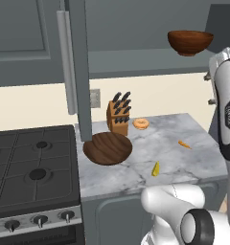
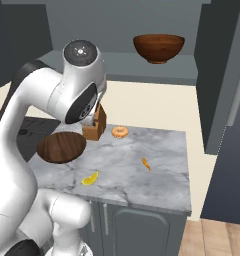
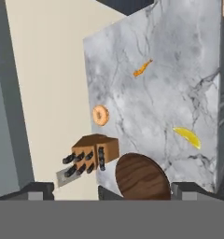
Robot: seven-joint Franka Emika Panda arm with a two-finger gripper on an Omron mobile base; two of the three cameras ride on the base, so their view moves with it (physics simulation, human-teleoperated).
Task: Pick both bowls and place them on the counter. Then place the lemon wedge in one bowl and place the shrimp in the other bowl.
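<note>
The wide, shallow dark brown bowl [image 1: 107, 148] [image 2: 62, 147] [image 3: 143, 177] rests on the marbled counter [image 1: 150, 148] [image 2: 142, 187] at its end by the stove. The smaller reddish-brown bowl [image 1: 190, 42] [image 2: 159, 47] sits high on a cabinet shelf above the counter. The pale orange doughnut [image 1: 141, 124] [image 2: 120, 132] [image 3: 101, 115] lies near the wall. The yellow lemon wedge [image 1: 155, 168] [image 2: 90, 178] [image 3: 187, 137] lies near the front edge. My gripper [image 3: 112, 192] hangs open high over the wide bowl, holding nothing.
A wooden knife block [image 1: 118, 115] [image 2: 95, 125] [image 3: 93, 151] stands by the wall just behind the wide bowl. A small orange scrap [image 1: 184, 144] [image 2: 146, 164] [image 3: 143, 68] lies on the counter's right part. The black gas stove [image 1: 30, 167] adjoins the counter's left.
</note>
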